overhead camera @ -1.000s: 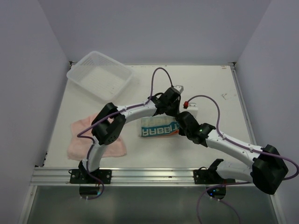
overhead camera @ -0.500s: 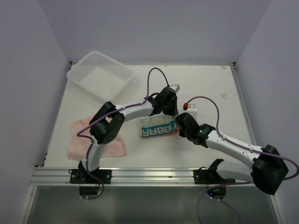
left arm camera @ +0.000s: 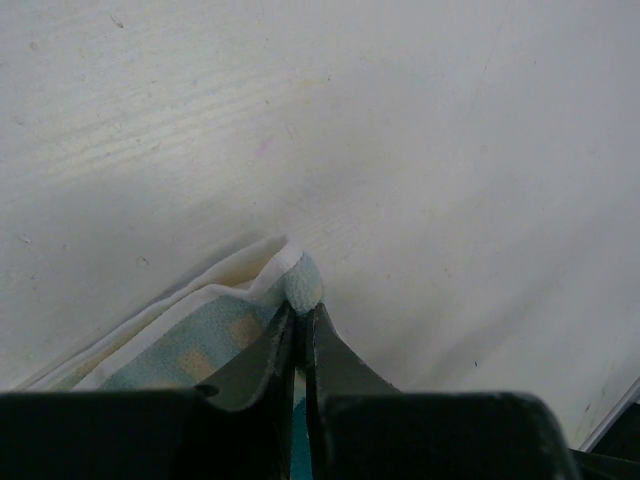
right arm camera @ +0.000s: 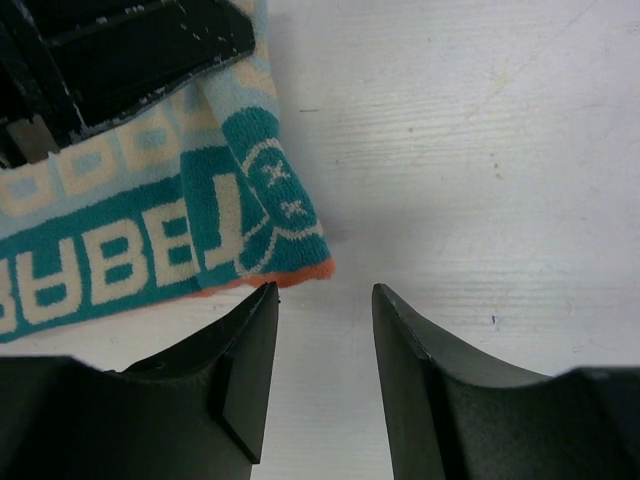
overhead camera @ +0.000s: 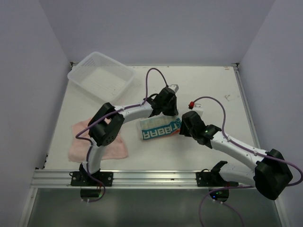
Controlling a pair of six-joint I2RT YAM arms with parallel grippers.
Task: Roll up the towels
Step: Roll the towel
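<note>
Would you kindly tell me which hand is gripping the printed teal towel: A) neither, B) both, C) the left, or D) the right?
C: the left hand is pinched shut on a corner of the printed teal towel, while the right hand stands open and empty beside its orange edge.

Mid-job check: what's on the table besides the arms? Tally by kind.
Towels: 2 (pink towel, printed towel)
Baskets: 1 (basket)
Total: 3
</note>
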